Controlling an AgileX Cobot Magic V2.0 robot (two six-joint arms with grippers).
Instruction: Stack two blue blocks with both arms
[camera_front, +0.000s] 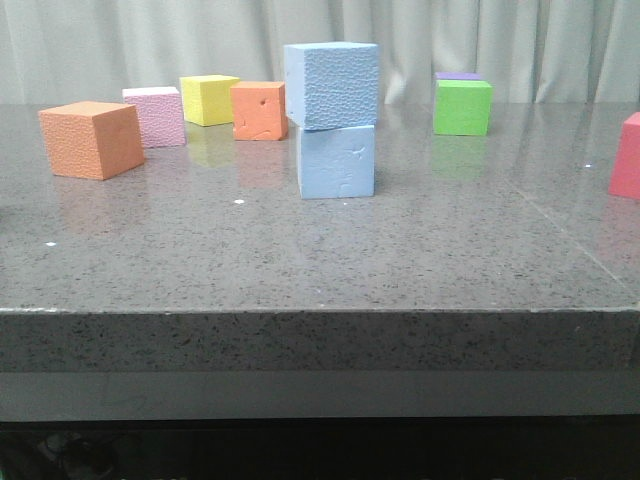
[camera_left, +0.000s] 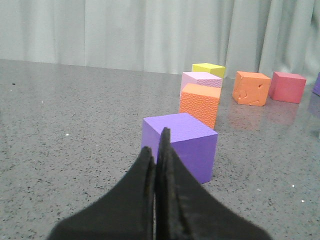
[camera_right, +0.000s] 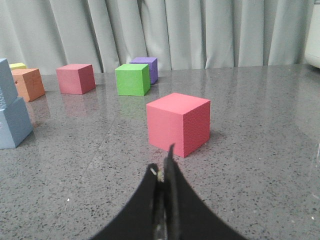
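Nearest, in the wrist views, the left pincer (camera_left: 156, 155) and the right pincer (camera_right: 165, 175) are seen pressed fully closed, with nothing held by either; neither appears in the front view. A purple block (camera_left: 181, 145) lies just beyond the left pincer, a pink block (camera_right: 178, 123) just beyond the right.

Toward the middle of the surface (camera_front: 320, 260), the upper blue block (camera_front: 331, 84) is set on the lower blue block (camera_front: 337, 161), so the stack is judged complete. The upper block is twisted and overhangs toward the left edge; a jolt to the surface could topple it. Other coloured blocks are ranged toward the far edge.
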